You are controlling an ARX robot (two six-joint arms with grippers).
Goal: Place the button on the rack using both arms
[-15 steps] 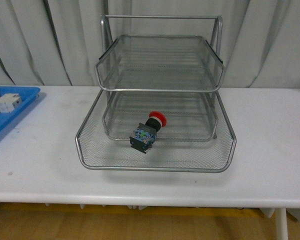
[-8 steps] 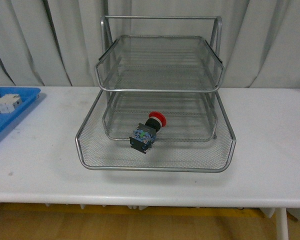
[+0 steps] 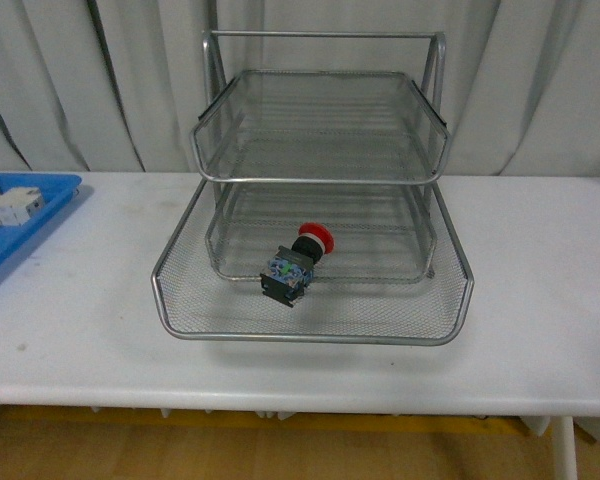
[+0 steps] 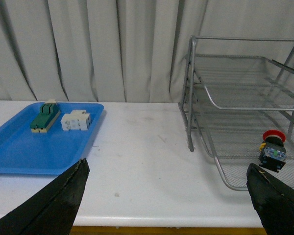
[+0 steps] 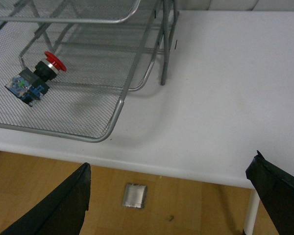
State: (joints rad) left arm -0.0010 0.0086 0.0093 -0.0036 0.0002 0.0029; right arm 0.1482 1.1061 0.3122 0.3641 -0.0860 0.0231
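The button [image 3: 298, 258] lay on its side on the lowest shelf of the rack [image 3: 320, 181]. That shelf jutted forward past the one tier above it. The button sat near the shelf's middle, across the line of the wire frame under the mesh. Its red cap pointed toward the back of the rack and its dark block body toward the shelf's front edge. Nothing was touching it except the mesh beneath.

The rack stood on the white desk [image 3: 540, 300], its back close to a pale curtain [image 3: 60, 80]. Well off the rack's left side, a flat blue tray [image 4: 39, 152] rested on the same desk. It carried a green-topped block [image 4: 44, 116] and a white block [image 4: 76, 121] side by side at the end farthest from the camera.

Neither arm appeared in the front view. In the left wrist view, the left pincer [image 4: 166, 165] hung apart from the rack on its left side. Its two dark fingers [image 4: 63, 196] were spread wide with nothing between them, and the button showed beyond one fingertip. In the right wrist view, the right pincer [image 5: 171, 161] was off the rack's front right corner, above the desk edge and clear of the frame. Its fingers [image 5: 274, 191] were likewise spread wide and held nothing. Below that desk edge, a wooden floor [image 5: 196, 205] showed, with a small metal plate [image 5: 135, 195] set in it.
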